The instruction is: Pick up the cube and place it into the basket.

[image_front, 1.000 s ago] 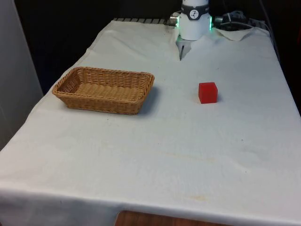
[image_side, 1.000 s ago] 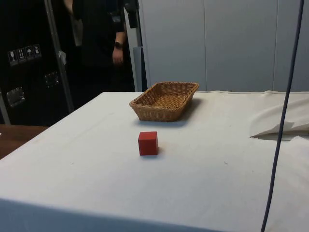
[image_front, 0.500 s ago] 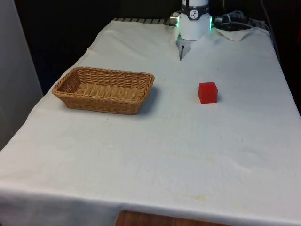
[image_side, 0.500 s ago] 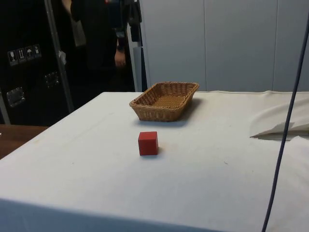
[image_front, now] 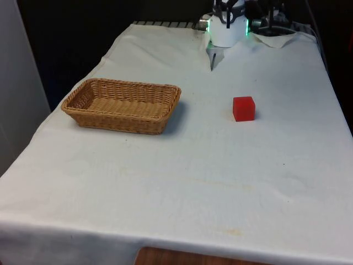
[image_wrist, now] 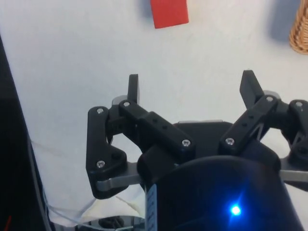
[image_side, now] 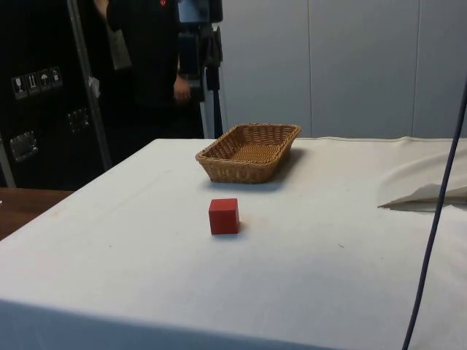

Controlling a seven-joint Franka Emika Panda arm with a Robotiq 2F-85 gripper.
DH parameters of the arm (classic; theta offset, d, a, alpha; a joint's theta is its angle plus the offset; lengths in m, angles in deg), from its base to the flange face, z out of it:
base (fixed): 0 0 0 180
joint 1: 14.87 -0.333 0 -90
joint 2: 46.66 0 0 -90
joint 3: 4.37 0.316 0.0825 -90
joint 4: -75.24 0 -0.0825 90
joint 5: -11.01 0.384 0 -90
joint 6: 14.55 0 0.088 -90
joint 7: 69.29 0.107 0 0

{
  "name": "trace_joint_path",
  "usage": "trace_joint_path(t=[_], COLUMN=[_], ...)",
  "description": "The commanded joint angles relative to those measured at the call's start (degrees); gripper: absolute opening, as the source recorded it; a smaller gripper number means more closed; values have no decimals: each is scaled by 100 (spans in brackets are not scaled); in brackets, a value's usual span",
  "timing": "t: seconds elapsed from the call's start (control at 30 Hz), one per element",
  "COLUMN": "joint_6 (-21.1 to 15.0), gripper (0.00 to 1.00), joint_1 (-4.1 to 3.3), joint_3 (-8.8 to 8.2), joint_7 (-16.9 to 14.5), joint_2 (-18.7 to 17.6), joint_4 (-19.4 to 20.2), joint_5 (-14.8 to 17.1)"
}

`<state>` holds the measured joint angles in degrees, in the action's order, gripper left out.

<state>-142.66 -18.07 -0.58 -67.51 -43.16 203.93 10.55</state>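
The red cube (image_front: 243, 108) rests on the white cloth towards the front view's right, with bare cloth on every side of it. The wicker basket (image_front: 122, 104) stands on the front view's left, with nothing in it. From the side, the cube (image_side: 223, 216) lies nearer than the basket (image_side: 249, 151). My gripper (image_wrist: 191, 84) is open, with nothing between its black fingers (image_wrist: 133, 87). It hangs high above the table. In the wrist view the cube (image_wrist: 168, 12) lies well beyond the fingertips and a corner of the basket (image_wrist: 301, 30) shows at the edge. From the side, the gripper (image_side: 198, 69) hangs high near the basket's end of the table.
A person in dark clothes stands behind the table, one hand (image_side: 182, 88) level with the gripper. A thin cable (image_side: 436, 219) hangs down on the near side. Crumpled cloth (image_side: 430, 193) lies by the robot's base (image_front: 227, 30).
In the side view the gripper has come down and sideways into the picture. In the front view the arm above the base has shifted. Cube and basket have not moved.
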Motion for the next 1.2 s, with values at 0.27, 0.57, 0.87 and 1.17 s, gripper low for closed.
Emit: trace_joint_path(t=[0.27, 0.57, 0.87, 1.17], joint_6=[-539, -934, -1312, -1736], gripper=[100, 100, 100, 100], joint_1=[-29, -23, -11, -6], joint_3=[241, 435, 550, 539], joint_7=[57, 69, 63, 40], joint_2=[-23, -183, -453, -802], joint_4=[413, 625, 733, 831], joint_5=[-23, -6, -17, -74])
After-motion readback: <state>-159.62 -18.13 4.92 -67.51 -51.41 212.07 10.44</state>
